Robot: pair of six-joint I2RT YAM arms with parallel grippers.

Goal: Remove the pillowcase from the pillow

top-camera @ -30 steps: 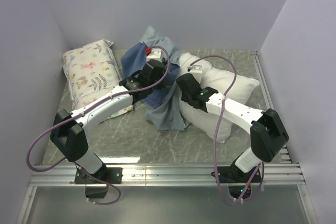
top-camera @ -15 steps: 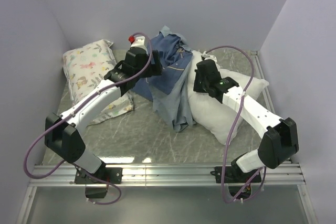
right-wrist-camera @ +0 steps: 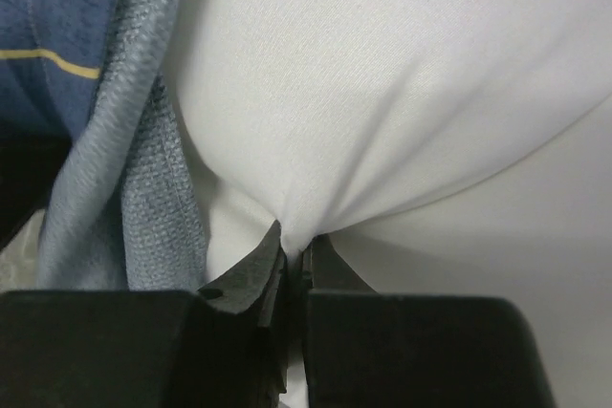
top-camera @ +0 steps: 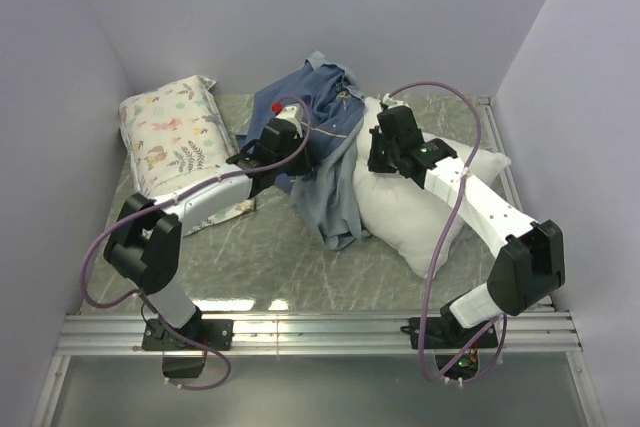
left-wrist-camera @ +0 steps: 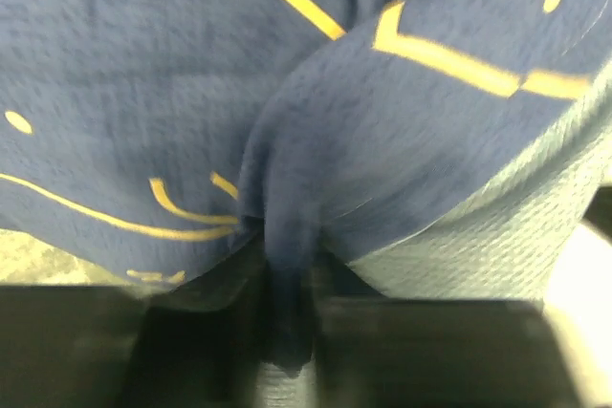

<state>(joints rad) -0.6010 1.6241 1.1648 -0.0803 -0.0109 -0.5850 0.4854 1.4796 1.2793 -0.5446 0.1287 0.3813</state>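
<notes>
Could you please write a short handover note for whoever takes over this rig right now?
Left gripper: shut on a fold of the pillowcase.
Right gripper: shut on a pinch of the pillow.
Where: the pillowcase is bunched at rear centre and drapes against the pillow's left side. The pillow lies to the right, mostly bare.
Done: most of the pillow is out.
Left: pull the two apart until the case is clear. Whether the pillow's far end is inside it cannot be told.
</notes>
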